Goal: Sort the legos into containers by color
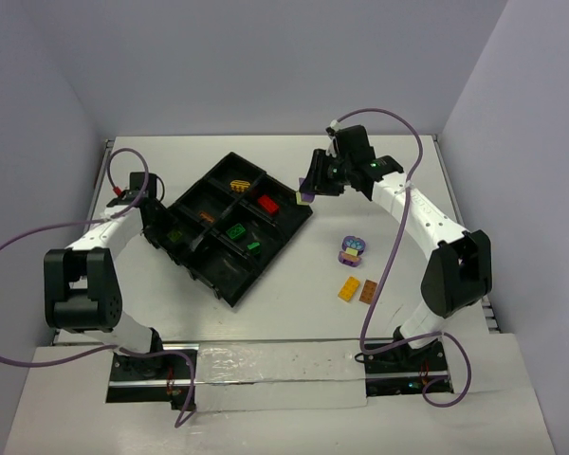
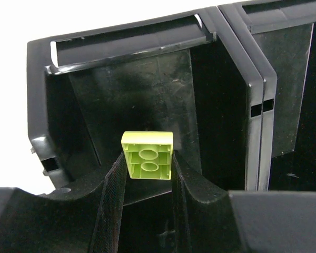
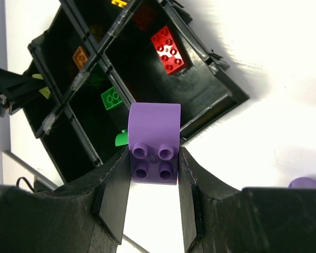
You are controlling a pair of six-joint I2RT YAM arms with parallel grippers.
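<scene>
Left hand (image 2: 147,169) pinches a lime brick (image 2: 147,154) between its fingers, over an end compartment of the black tray (image 2: 131,89). Right hand (image 3: 154,168) clamps the rounded purple piece (image 3: 154,132) above the table (image 3: 274,52), just beside the tray's corner.

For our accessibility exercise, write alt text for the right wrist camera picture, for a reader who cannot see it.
The right gripper holds a rounded purple lego between its two black fingers. Behind it lies a black divided tray with a red brick, a green brick and an orange brick in separate compartments, on a white table.
</scene>
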